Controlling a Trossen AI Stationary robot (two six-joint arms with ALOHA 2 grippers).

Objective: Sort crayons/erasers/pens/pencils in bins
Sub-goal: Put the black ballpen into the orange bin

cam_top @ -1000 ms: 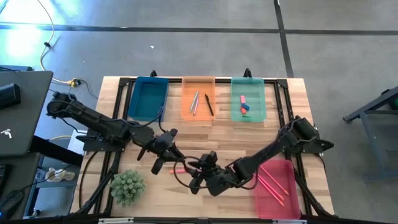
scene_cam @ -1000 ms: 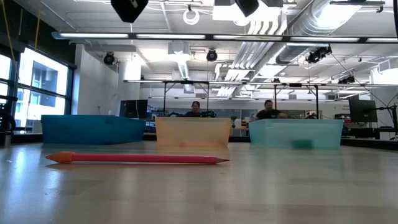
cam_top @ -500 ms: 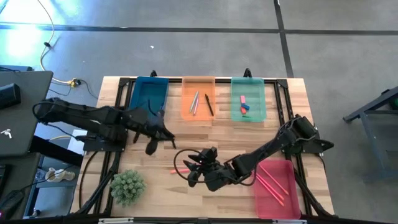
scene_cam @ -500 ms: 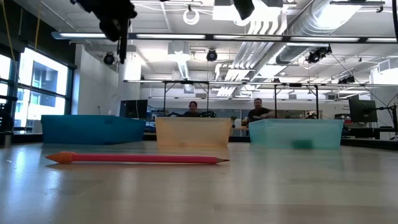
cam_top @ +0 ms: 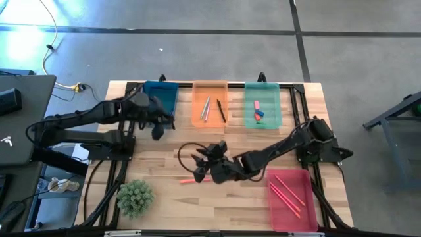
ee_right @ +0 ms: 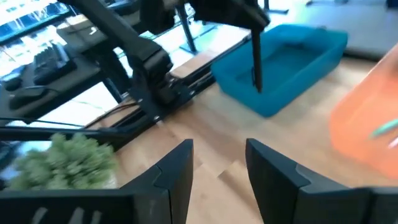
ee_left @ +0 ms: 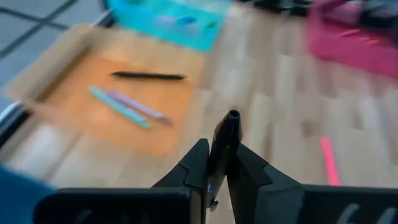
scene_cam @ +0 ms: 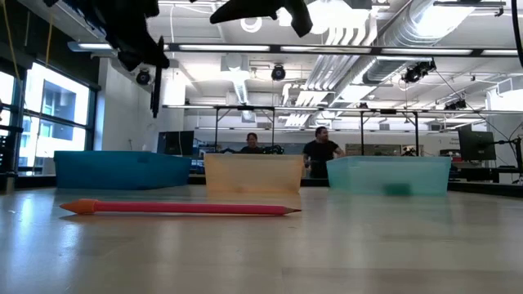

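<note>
On the left of the counter (cam_top: 164, 155), the left hand (cam_top: 158, 129) hangs by the near corner of the blue bin (cam_top: 158, 105), clenched on a thin dark pen (ee_left: 222, 144) that points down. If that narrow grip slips, or the pen is let go too early, it could drop on the counter beside the bin rather than inside. Next comes the orange bin (cam_top: 209, 105), holding three pens or pencils, and nearer the front a pink stick (cam_top: 188, 180) lies loose on the wood. The right hand (cam_top: 205, 166) hovers just beside it, fingers parted and empty; a poor approach could roll the stick away. The green bin (cam_top: 262, 105) holds the erasers (cam_top: 258, 112), and the pink bin (cam_top: 292, 199) holds more pink sticks.
</note>
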